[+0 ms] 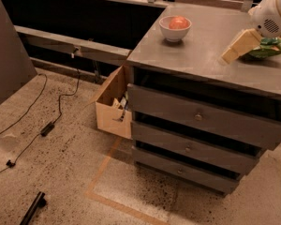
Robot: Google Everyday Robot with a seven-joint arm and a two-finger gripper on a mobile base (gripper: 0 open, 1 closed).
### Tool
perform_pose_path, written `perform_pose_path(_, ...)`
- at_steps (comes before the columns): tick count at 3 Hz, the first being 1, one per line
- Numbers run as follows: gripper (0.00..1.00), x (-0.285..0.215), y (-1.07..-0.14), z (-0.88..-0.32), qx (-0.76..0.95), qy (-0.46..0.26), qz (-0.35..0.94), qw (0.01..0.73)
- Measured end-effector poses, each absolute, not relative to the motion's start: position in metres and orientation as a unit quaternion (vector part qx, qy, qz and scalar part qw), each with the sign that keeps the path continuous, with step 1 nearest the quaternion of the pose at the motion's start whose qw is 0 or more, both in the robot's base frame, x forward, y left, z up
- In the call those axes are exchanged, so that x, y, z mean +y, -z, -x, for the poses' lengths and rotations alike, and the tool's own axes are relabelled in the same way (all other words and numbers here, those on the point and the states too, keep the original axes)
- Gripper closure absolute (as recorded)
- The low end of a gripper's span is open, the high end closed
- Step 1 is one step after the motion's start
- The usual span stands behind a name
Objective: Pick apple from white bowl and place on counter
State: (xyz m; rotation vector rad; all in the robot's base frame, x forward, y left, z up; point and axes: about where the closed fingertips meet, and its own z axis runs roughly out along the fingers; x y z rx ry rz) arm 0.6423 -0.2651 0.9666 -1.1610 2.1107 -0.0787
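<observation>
Camera view: apple [178,22] sits in white bowl [174,34], end effector [227,56] over counter [201,50].

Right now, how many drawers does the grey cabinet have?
3, stacked under the counter: top drawer, middle drawer, bottom drawer. None seems hidden. The hand hangs above the counter's right side, by the green bag.

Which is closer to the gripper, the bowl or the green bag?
The green bag, on the counter just behind the gripper at the right; the white bowl with the apple sits well left.
</observation>
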Motion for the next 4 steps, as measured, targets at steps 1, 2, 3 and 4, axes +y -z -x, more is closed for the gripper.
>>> perform_pose_path(1,0.0,-0.281,-0.957,-0.659,0.829,0.021,0.421,0.368)
perform_pose_path(2,0.0,-0.273,-0.951,-0.685,0.823,-0.016,0.406,0.396)
perform_pose_path(3,0.12,-0.256,-0.95,-0.711,0.812,-0.049,0.394,0.429)
perform_pose_path(4,0.17,-0.243,-0.949,-0.732,0.806,-0.059,0.378,0.452)
